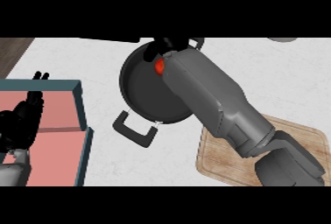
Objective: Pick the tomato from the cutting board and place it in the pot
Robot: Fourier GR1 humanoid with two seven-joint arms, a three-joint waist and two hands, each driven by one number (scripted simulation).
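Sitting on the white speckled table (90, 57): round dark metal pot (145, 94) with loop handles. Hovering over its far rim, right hand (169, 45), clear of the small red tomato (159, 66) in the pot. Lying right of pot, pale wooden cutting board (216, 159). Resting far left of pot, left hand (22, 118), fingers up, relaxed.

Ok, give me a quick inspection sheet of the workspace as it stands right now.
Surface: pale speckled counter, dark strip at its upper left corner.
Job's things: black two-handled pot at centre; tomato in the pot, out of the right hand; wooden cutting board at lower right, partly hidden by the forearm, no tomato seen on it.
Clutter: pink tray with teal rim at left; pale round object cut off at the top edge.
Hands: right hand above the pot's far side; left hand resting open over the tray.
Cables: nothing seen.
Surroundings: a bit of brown floor seen beyond the counter at upper left.
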